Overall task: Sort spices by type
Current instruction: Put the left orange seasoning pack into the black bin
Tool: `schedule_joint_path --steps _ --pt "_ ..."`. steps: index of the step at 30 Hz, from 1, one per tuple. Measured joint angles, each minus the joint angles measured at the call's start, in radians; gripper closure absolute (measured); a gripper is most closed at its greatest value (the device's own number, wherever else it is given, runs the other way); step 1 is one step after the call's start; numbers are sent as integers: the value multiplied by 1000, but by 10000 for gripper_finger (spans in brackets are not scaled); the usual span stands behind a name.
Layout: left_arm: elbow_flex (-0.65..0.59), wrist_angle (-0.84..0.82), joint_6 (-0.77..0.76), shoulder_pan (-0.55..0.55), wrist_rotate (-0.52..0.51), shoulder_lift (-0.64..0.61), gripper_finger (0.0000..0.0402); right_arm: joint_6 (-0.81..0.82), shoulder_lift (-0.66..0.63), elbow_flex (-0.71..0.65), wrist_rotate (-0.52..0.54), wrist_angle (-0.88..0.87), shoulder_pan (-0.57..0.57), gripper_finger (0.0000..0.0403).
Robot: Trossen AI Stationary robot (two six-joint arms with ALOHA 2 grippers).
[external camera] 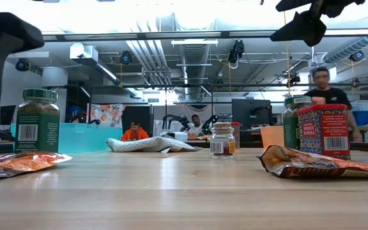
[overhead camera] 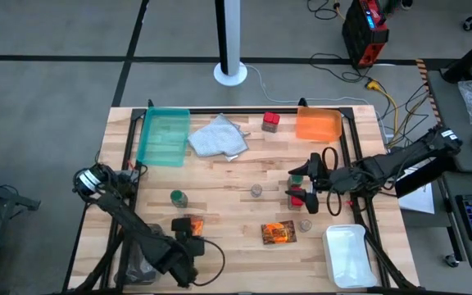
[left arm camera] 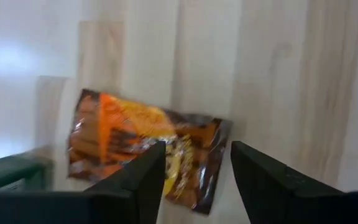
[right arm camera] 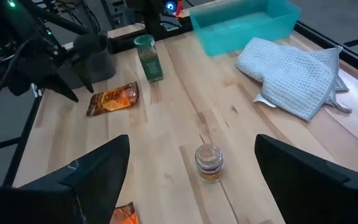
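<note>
My left gripper [left arm camera: 197, 171] hovers open over an orange-brown shiny packet [left arm camera: 138, 149] that lies flat near the table's near-left part [overhead camera: 191, 223]; it touches nothing. My right gripper [right arm camera: 191, 171] hangs wide open high over a red boxy container [overhead camera: 298, 197] and a green-capped jar [overhead camera: 296, 175], which stand side by side in the low view, the container [external camera: 324, 131] in front. A tiny grey round jar [right arm camera: 209, 163] stands mid-table ahead of it. A second packet [overhead camera: 278, 233], another tiny jar [overhead camera: 306, 224], a green-capped jar [overhead camera: 178, 197] and a far red container [overhead camera: 270, 121] rest on the wood.
A teal tray [overhead camera: 164, 135] and an orange tray [overhead camera: 318, 124] sit at the far edge with a pale grey cloth [overhead camera: 218, 138] crumpled between them. A white tray [overhead camera: 345, 254] sits at the near-right corner. People show in the room beyond the table.
</note>
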Motion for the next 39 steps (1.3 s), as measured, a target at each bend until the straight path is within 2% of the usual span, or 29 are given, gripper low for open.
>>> schedule_joint_path --steps 6,14,24,29,35,37,39 --pt "-76 52 9 -3 5 10 212 0 -1 1 0 -1 0 64" --pt "-152 113 4 -2 29 14 210 0 -1 1 0 -1 0 64" --pt "-177 178 3 -1 23 13 214 0 -1 1 0 -1 0 64" --pt "-206 229 -5 -1 35 13 265 0 -1 1 0 -2 0 65" --pt "-225 271 -6 1 56 13 377 0 -1 1 0 -4 0 64" --pt "-220 267 -4 1 58 14 391 0 -1 1 0 -4 0 64" --pt "-207 261 6 1 60 15 390 0 -1 1 0 -4 0 64"
